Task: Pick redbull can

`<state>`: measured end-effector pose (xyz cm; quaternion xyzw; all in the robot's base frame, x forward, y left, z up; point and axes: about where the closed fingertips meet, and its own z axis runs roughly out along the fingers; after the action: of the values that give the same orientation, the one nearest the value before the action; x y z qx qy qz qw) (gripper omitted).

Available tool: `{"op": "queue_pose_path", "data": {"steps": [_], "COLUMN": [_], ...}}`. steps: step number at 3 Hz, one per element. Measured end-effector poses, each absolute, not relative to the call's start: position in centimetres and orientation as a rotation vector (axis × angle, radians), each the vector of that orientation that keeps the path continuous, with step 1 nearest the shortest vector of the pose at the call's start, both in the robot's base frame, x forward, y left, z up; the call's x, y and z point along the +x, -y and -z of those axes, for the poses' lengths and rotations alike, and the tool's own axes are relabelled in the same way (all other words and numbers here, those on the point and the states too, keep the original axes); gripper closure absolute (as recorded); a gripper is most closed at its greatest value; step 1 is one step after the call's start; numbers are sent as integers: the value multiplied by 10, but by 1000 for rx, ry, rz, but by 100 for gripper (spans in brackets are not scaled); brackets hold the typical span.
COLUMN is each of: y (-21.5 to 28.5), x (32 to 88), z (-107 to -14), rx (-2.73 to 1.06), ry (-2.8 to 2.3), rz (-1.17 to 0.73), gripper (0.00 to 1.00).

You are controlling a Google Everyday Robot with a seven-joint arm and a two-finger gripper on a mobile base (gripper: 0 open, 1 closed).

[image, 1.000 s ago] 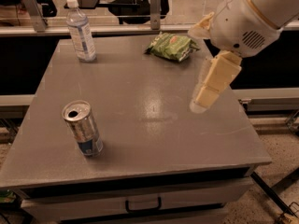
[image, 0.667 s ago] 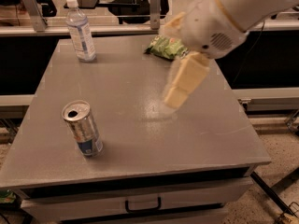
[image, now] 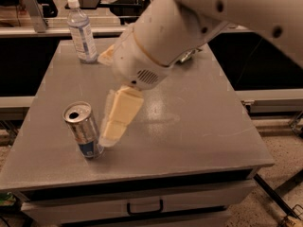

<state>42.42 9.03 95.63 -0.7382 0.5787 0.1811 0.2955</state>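
The redbull can [image: 84, 129] is a slim silver can with blue panels and a shiny top with a pull-tab hole. It stands upright near the front left of the grey table [image: 199, 126]. My gripper [image: 112, 137] hangs from the large white arm and reaches down just right of the can, its cream finger [image: 120, 115] almost touching the can's side. Only this one finger shows plainly.
A clear plastic bottle [image: 81, 31] with a white cap stands at the table's back left. A green bag [image: 189, 55] lies at the back, mostly hidden by the arm. The table has a drawer [image: 142, 205] in front. Dark benches stand behind.
The arm has swung from the right side of the table to the left and down. The gripper now sits right beside the can. The can and bottle have not moved.
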Motion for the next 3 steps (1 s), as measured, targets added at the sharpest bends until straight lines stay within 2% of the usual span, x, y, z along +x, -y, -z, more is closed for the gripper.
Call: {"op": "queue_pose_path", "data": {"steps": [2,3], "y": [-133,-141], "x": [409,405], "z": [-927,-918], "rx": [-2050,-2083], "ry": [-1483,-1471], "rz": [-559,-601], "gripper": [0,15]}}
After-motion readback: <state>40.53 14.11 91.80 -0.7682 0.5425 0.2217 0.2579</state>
